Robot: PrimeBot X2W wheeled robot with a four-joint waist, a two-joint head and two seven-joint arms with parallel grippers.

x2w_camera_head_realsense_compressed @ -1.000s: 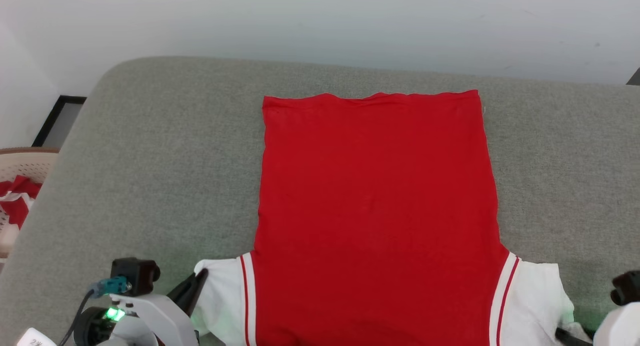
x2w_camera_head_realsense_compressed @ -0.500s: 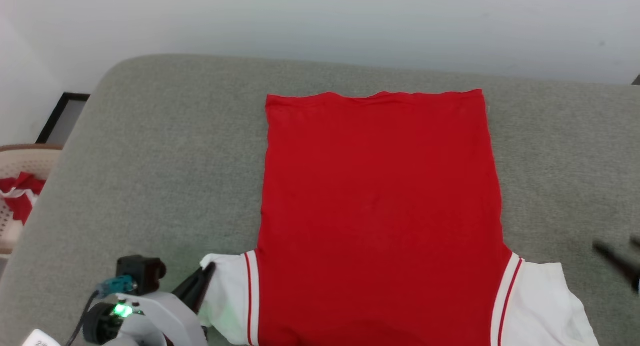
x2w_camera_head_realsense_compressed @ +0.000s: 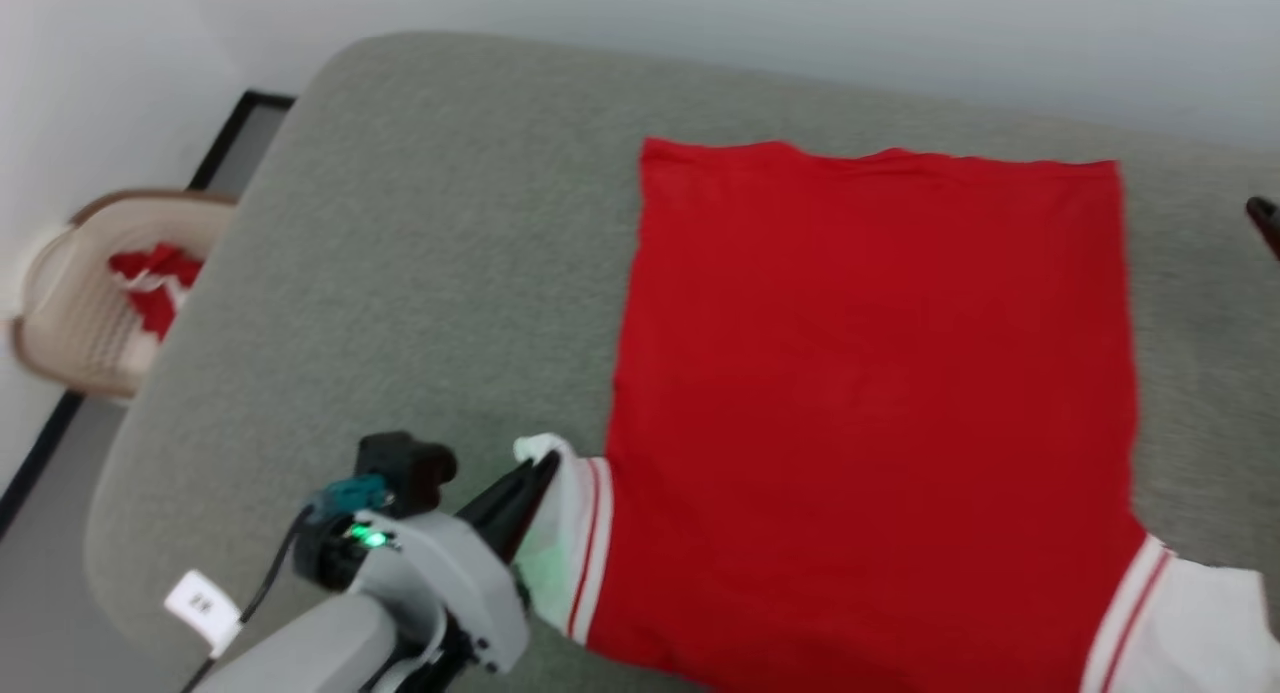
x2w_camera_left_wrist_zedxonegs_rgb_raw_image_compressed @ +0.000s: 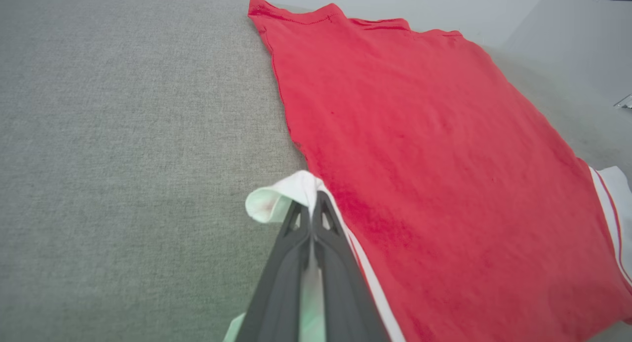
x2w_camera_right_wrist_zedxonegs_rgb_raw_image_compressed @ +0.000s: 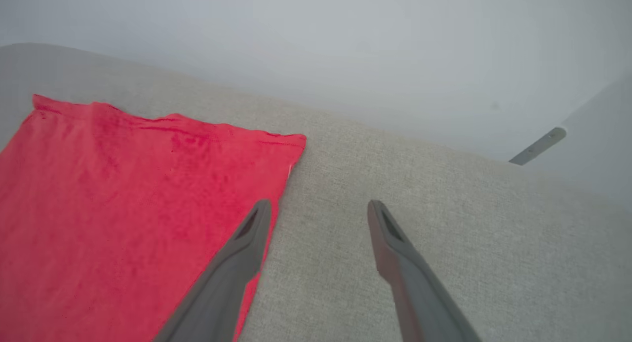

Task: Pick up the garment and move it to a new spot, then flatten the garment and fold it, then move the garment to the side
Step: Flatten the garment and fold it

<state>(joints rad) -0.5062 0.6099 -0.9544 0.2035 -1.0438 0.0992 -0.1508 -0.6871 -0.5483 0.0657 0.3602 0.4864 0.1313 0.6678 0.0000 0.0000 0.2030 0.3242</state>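
Right hand (x2w_camera_right_wrist_zedxonegs_rgb_raw_image_compressed: pixel 320 206) let go, left hand (x2w_camera_left_wrist_zedxonegs_rgb_raw_image_compressed: pixel 311 204) pinching garment (x2w_camera_head_realsense_compressed: pixel 870 403)

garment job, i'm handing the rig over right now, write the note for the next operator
Left gripper: shut on the garment, pinching the edge of the white sleeve on the robot's left.
Right gripper: open, holding nothing, by the garment's far hem corner.
Garment: spread flat on the grey cushion, plain red side up, hem away from the robot, sleeves near it.
Done: placed and flattened, by the look of it.
Left: fold it, then move it to the side.
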